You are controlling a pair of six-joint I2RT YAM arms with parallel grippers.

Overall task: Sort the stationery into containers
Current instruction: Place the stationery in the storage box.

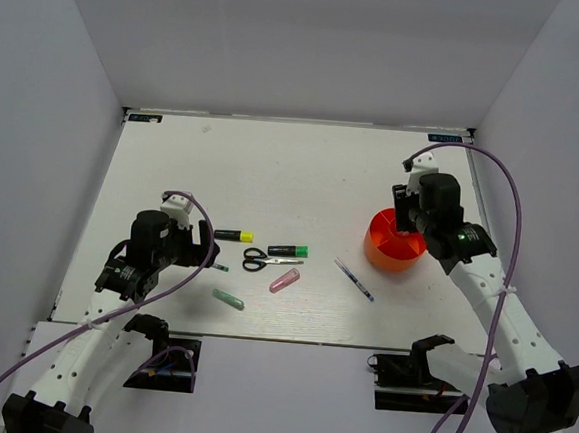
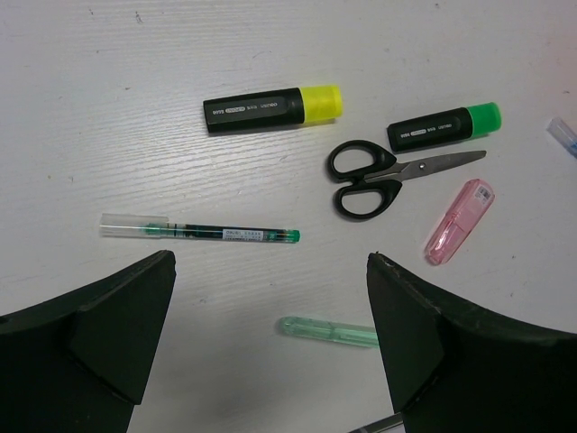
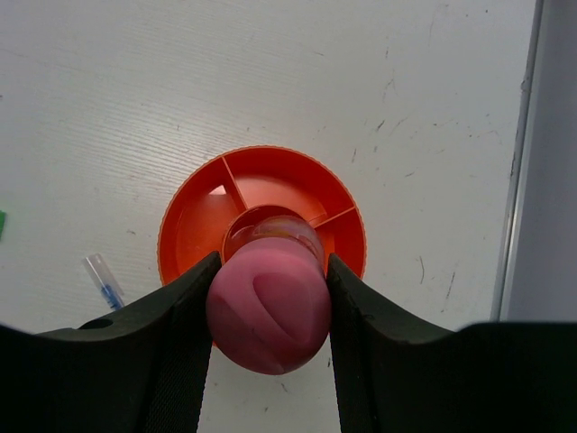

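The left gripper hangs wide open and empty above the green-ink pen, with the teal stick at the pen's 5 o'clock. Loose on the table lie the scissors, with the yellow-capped marker at their 10 o'clock, the green-capped marker at 1 o'clock, the pink stick at 4 o'clock and the blue pen farther out at 3 o'clock. At the table's 3 o'clock, the right gripper clamps the pink-capped bottle over the middle of the orange cup, whose visible compartments hold nothing. Sorting looks barely begun, with seven items left.
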